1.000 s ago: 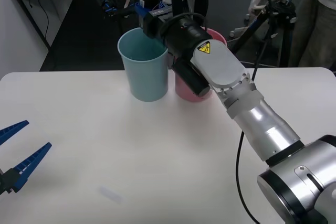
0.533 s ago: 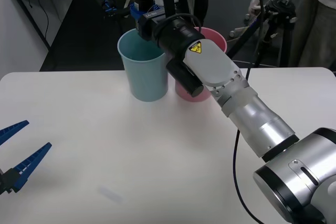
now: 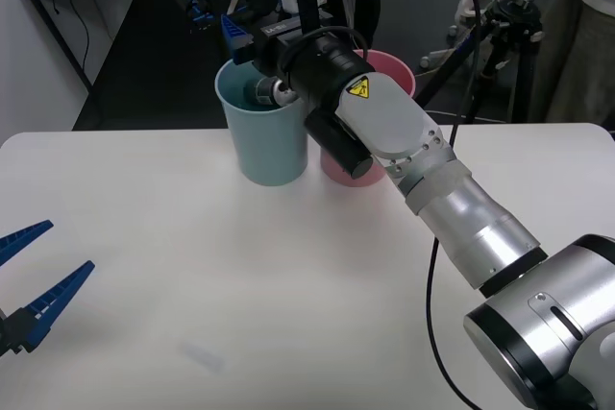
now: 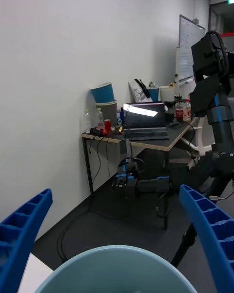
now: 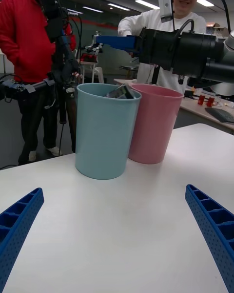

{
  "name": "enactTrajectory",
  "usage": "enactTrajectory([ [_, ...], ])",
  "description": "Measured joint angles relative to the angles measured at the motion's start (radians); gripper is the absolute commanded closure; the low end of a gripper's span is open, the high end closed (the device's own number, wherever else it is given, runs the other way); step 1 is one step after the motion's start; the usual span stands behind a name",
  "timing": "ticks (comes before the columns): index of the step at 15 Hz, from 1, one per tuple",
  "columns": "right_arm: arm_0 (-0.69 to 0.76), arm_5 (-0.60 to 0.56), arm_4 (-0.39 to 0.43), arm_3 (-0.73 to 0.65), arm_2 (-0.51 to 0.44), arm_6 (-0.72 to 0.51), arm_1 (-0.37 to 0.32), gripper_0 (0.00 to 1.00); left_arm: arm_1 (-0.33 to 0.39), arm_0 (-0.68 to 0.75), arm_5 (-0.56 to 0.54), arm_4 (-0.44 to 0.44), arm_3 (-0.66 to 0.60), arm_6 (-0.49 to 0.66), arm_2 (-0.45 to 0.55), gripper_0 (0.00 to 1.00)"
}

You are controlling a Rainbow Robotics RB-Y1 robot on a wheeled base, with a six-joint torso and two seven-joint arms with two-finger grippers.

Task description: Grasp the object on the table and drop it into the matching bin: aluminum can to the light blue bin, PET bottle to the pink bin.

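The aluminum can (image 3: 260, 92), dark grey with a silver top, lies tilted inside the mouth of the light blue bin (image 3: 265, 146); in the left wrist view the can (image 5: 122, 92) pokes just above the rim of the light blue bin (image 5: 103, 133). My right gripper (image 3: 252, 37) hovers open right over that bin, nothing between its fingers (image 4: 22, 228), and the bin's rim (image 4: 111, 266) sits below them. The pink bin (image 3: 396, 74) stands touching the blue one on its right. My left gripper (image 3: 38, 271) rests open, well above the near left of the table (image 3: 240, 285).
A camera tripod (image 3: 500, 26) and dark floor lie beyond the table's far edge. The right arm's forearm (image 3: 423, 165) slants across the table's right half and covers most of the pink bin. The table's near and left parts are bare white surface.
The right gripper, which held the can above the light blue bin, has opened; the can has dropped from its fingers into the bin's mouth. The left arm has not moved.
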Motion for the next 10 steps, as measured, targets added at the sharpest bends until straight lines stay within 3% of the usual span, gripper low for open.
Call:
enactTrajectory([
  [7, 0.007, -0.001, -0.005, -0.001, 0.002, 0.016, 0.000, 0.00, 0.000, 0.000, 0.000, 0.000, 0.000, 0.000, 0.000, 0.00],
  [10, 0.058, -0.006, -0.007, -0.066, 0.002, 0.021, -0.018, 0.00, 0.000, 0.000, 0.000, 0.000, 0.000, 0.000, 0.000, 0.00],
])
